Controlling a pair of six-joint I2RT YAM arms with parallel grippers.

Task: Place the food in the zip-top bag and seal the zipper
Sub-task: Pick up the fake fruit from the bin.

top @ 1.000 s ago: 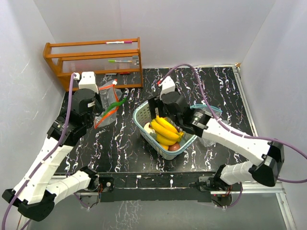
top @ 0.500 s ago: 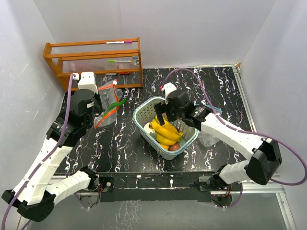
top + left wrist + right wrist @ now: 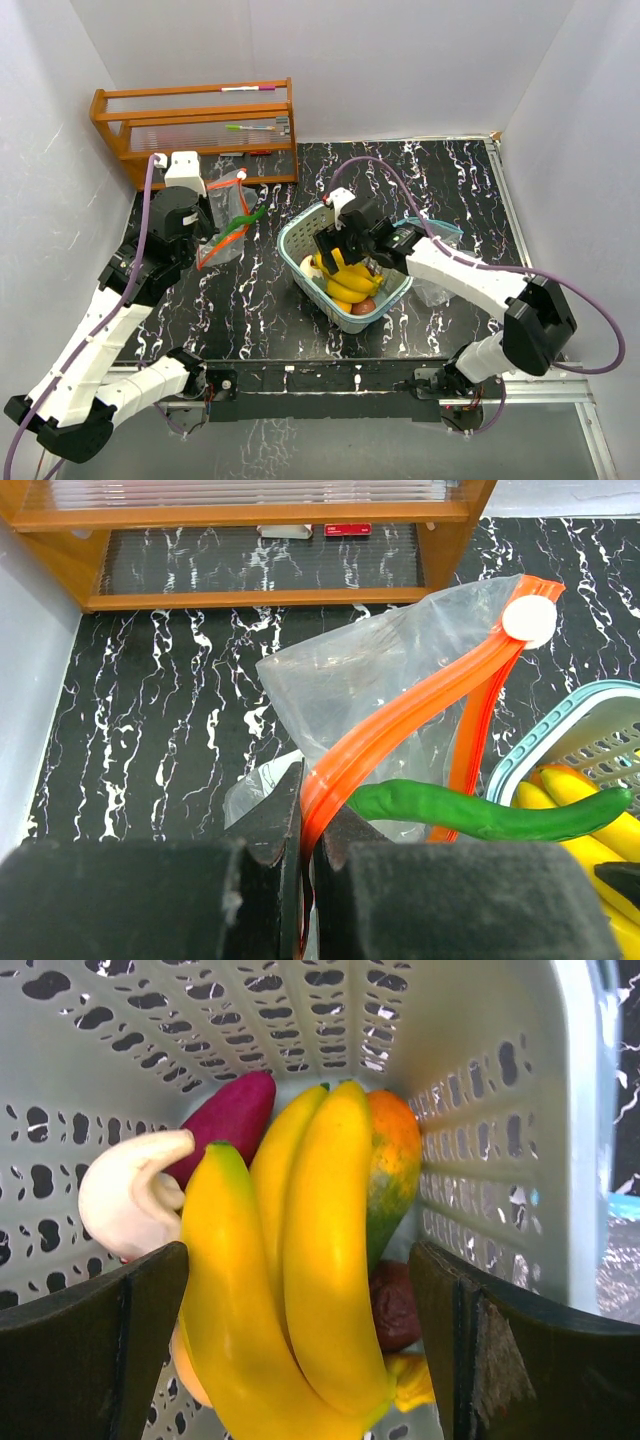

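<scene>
The left gripper (image 3: pixel 303 798) is pressed together on the orange zipper (image 3: pixel 420 712) of a clear, crinkled zip-top bag (image 3: pixel 365 670). The bag stands at the far left of the black, white-veined marble table (image 3: pixel 250 320), just in front of a slatted wooden rack (image 3: pixel 190 125). One round white slider (image 3: pixel 529 620) sits at the zipper's upper end. One long, thin, glossy green pepper (image 3: pixel 470 813) lies across the bag's open mouth and points right toward the basket.

Mid-table, to the right of the bag, is one pale teal plastic basket (image 3: pixel 290 243) with rounded corners and perforated walls. It holds the rest of the food. The right gripper (image 3: pixel 298 1260) hangs inside it, its fingers spread wide on either side of a bunch of three smooth yellow bananas (image 3: pixel 230 1300). There is a gap at each finger.

One mango (image 3: pixel 395 1155), orange shading into green, is wedged between the bunch and the basket wall. One dark red round fruit (image 3: pixel 395 1305) lies just beside it. On the bunch's other side lie one magenta oblong piece (image 3: pixel 235 1110) and one cream-white curved piece (image 3: pixel 130 1195), touching each other. A sliver of orange fruit (image 3: pixel 185 1375) shows under the bananas.
</scene>
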